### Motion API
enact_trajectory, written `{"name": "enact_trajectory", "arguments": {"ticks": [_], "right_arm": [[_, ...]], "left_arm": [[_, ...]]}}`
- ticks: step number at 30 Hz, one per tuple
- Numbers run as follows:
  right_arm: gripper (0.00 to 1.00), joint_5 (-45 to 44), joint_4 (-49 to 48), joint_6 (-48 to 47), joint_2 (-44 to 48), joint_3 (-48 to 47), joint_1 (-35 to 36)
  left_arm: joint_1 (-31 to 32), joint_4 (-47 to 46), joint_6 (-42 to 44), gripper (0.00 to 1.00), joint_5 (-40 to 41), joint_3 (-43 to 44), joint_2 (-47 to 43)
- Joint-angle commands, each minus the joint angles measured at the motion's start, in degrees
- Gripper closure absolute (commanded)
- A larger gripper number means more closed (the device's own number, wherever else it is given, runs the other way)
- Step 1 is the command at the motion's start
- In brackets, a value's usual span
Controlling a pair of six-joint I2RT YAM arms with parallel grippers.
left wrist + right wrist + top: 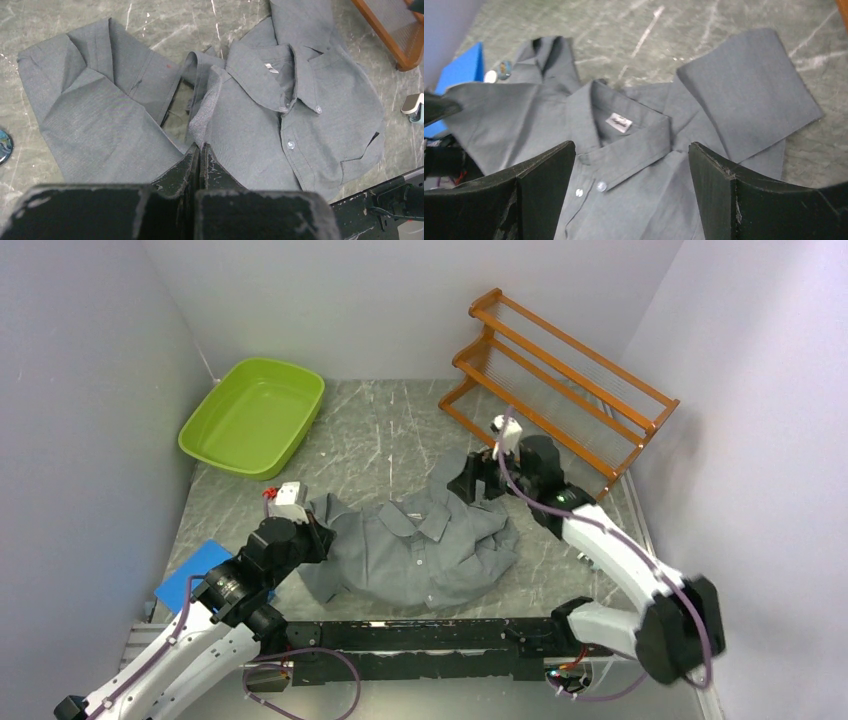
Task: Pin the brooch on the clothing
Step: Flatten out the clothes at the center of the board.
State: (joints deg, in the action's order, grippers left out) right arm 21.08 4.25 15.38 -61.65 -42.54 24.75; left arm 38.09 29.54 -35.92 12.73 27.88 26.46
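left fingers point(215, 170) closed at shirt point(250, 125) fold, grip unclear; right fingers point(719, 185) wide, empty

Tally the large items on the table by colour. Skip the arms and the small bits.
Green: 1, tub
Orange: 1, rack
Dark grey: 1, shirt
Blue: 1, flat pad
Total: 4

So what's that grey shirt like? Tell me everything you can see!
The shirt is dark grey woven cloth, lying crumpled, front up, on the marbled table. Its button-down collar has a small white label inside, and pale buttons run down the front. One short sleeve lies flat. The left gripper, shut, meets a fold; the right gripper hovers open over the collar.
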Motion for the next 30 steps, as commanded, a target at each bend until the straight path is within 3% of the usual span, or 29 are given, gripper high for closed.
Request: {"name": "enact_trajectory", "arguments": {"ticks": [1,5,12,16,19,20,25,30], "right_arm": [[0.13,2.3,4.6,-1.4,-12.5,-6.8,-2.9],[0.23,3.0,8.7,-2.3,-20.9,-10.8,-3.7],[0.35,3.5,13.2,-4.2,-26.3,-10.6,-3.6],[0.72,5.3,13.2,-5.0,-26.8,-9.5,-3.6],[0.98,3.4,12.4,-4.9,-19.3,-7.8,-3.6],[1.00,2.6,12.2,-4.8,-15.7,-7.1,-3.6],[1.00,-0.8,11.0,-1.7,3.5,-1.4,-3.6],[1.00,-1.4,11.9,9.2,21.8,10.8,-3.6]], "left_arm": [[0.1,1.4,-1.4,0.97,0.9,2.4,-0.2],[0.1,2.2,-1.7,0.97,1.2,2.2,-0.4],[0.1,2.6,-1.6,0.97,1.4,2.3,-1.1],[0.1,4.4,-1.3,0.97,3.5,3.3,-1.3],[0.1,5.4,-1.2,0.97,4.6,4.0,-1.7],[0.1,5.7,-1.1,0.97,4.7,4.2,-2.0],[0.1,7.0,-2.3,0.97,5.8,4.3,-3.6],[0.1,9.5,-4.0,0.97,9.6,4.4,-5.5]]}}
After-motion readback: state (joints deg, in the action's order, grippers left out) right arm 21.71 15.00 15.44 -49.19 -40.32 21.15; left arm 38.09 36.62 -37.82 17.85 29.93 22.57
